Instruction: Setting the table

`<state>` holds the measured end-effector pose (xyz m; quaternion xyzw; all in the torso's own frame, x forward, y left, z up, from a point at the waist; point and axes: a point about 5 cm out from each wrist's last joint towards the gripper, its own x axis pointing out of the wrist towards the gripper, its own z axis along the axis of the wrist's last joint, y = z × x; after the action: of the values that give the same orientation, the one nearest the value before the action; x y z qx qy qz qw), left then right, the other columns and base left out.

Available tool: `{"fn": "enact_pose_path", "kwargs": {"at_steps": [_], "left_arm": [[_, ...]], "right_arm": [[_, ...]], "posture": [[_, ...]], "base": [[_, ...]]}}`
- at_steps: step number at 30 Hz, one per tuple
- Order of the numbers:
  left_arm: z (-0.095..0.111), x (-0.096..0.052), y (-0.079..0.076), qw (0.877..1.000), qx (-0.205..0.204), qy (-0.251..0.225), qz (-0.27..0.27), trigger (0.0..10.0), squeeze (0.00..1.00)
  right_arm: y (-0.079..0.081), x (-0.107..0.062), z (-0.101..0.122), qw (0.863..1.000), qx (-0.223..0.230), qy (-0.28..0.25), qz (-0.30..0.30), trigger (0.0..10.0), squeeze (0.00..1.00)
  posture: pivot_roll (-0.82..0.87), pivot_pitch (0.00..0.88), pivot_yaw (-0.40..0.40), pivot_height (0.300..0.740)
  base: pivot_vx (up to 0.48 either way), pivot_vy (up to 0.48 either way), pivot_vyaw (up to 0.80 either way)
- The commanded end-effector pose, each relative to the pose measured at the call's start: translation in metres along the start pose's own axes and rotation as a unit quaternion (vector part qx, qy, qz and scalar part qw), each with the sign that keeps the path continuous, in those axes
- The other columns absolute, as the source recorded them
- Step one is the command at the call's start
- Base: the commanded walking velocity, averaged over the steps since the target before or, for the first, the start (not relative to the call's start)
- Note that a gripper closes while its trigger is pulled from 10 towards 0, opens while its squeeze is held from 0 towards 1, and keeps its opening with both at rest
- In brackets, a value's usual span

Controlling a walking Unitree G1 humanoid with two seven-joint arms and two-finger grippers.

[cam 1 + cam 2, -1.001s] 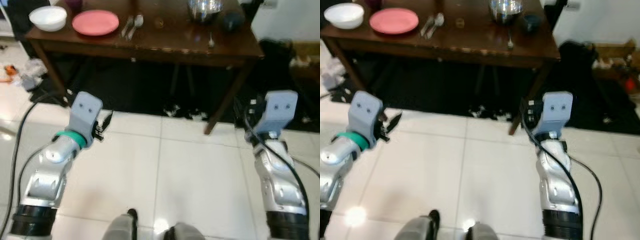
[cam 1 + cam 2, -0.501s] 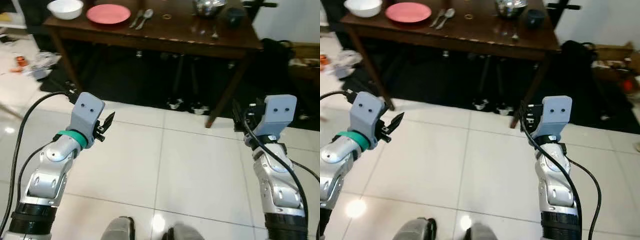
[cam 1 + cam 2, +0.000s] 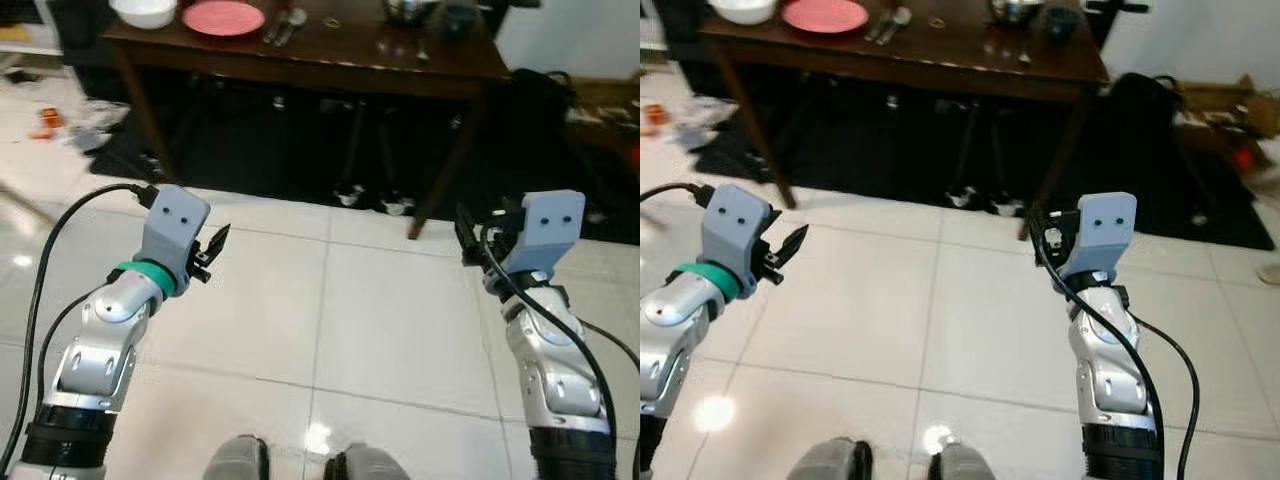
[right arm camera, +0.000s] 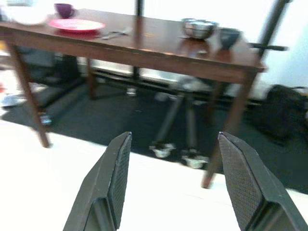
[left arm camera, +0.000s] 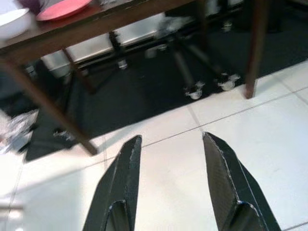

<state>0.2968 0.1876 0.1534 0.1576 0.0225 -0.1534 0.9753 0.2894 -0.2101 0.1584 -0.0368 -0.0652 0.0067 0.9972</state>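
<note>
across the top of the frame runs the desk [image 3: 300, 60] edge; white floor [image 3: 330, 320] lies open before my left pincer [image 5: 171, 159] and right pincer [image 4: 175, 159], both spread wide and empty.

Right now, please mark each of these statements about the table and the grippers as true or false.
1. The round pink plate lies on the dark wooden table. True.
2. The left gripper holds a spoon. False: its fingers are open with nothing between them.
3. The white bowl sits beside the pink plate. True.
4. The right gripper rests on the tabletop. False: it hangs open over the white tiled floor, short of the table.
5. The shiny metal bowl stands on the floor. False: it is on the table.
</note>
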Motion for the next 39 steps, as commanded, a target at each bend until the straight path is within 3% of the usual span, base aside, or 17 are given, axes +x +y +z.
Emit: {"fn": "enact_pose_path", "kwargs": {"at_steps": [1,17,39], "left_arm": [[-0.0028,0.0009,0.0015,1.0,-0.006,0.011,0.01,10.0,0.0],[-0.0062,0.0024,0.0065,0.999,-0.007,0.019,0.032,10.0,0.0],[-0.0064,0.0025,0.0111,0.999,-0.002,0.018,0.048,10.0,0.0]], "right_arm": [[-0.0027,0.0001,-0.0004,1.0,0.006,0.001,-0.004,10.0,0.0],[-0.0082,0.0004,-0.0037,1.0,-0.008,0.006,-0.021,10.0,0.0],[-0.0034,0.0008,-0.0015,1.0,-0.026,-0.007,0.003,10.0,0.0]], "posture": [[0.04,0.0,0.018,0.74],[0.04,0.0,0.018,0.74],[0.04,0.0,0.015,0.74]], "base": [[0.0,0.0,0.79],[0.0,0.0,0.79],[0.0,0.0,0.79]]}}
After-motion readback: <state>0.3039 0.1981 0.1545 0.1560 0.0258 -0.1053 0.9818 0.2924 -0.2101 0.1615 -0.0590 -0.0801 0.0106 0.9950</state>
